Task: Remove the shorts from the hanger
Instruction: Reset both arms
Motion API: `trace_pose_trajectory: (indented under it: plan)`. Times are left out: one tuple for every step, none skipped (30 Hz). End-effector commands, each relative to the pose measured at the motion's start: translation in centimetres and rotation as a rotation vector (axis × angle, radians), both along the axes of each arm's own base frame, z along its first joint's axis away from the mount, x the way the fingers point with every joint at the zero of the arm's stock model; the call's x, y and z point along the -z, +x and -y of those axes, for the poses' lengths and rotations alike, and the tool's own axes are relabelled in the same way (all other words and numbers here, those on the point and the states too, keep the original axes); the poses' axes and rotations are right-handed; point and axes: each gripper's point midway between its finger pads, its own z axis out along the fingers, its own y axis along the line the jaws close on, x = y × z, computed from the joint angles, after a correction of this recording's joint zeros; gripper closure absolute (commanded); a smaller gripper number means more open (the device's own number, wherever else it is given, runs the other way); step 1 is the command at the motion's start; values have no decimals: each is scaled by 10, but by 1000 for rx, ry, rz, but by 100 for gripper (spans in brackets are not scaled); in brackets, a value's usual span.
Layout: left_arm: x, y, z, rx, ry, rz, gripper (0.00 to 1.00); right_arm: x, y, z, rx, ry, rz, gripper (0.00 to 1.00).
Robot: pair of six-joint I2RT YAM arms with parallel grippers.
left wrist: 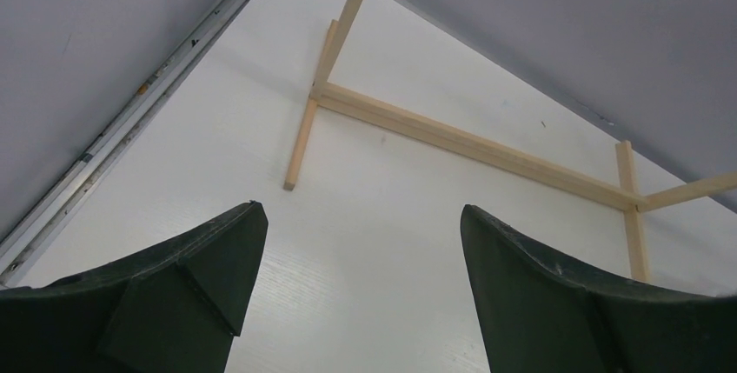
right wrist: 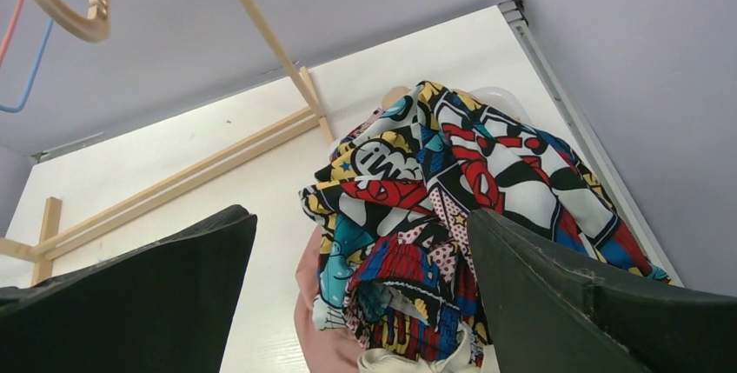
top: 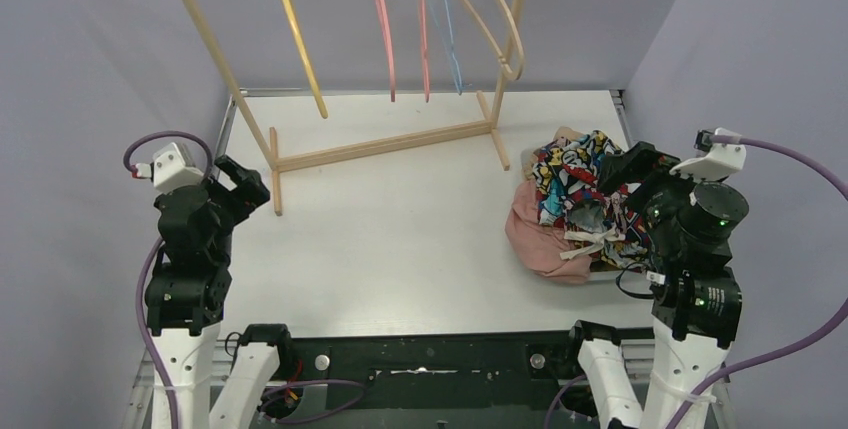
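left gripper (left wrist: 361,208) and right gripper (right wrist: 361,215): both had jaws apart, right one above the shorts | shorts: one heap at the table's (top: 400,239) right side, one comic-print pair (top: 575,174) on top, one pink pair (top: 535,239) beneath, others uncountable | one wooden rack (top: 385,146) behind | five hangers (top: 382,19) hung on it: one yellow, two pink, one blue, one wooden

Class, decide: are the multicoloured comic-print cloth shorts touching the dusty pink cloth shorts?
Touching. The top external view shows the comic-print shorts lying directly over the dusty pink shorts in one heap.
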Motion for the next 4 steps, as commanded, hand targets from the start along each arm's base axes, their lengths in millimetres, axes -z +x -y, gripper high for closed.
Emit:
trace_pose_trajectory:
  plan:
    - [-25,-5,-8,-31,46,52,17,-6,4,-8,-52,-17,52,2]
    - [-25,-4,-8,-32,52,48,17,-5,4,-7,-51,-17,51,2]
    - [-25,-3,-8,-29,59,43,17,-3,4,-7,-51,-17,48,2]
    - [-25,-2,-8,-26,66,39,17,-2,4,-7,-51,-15,46,2]
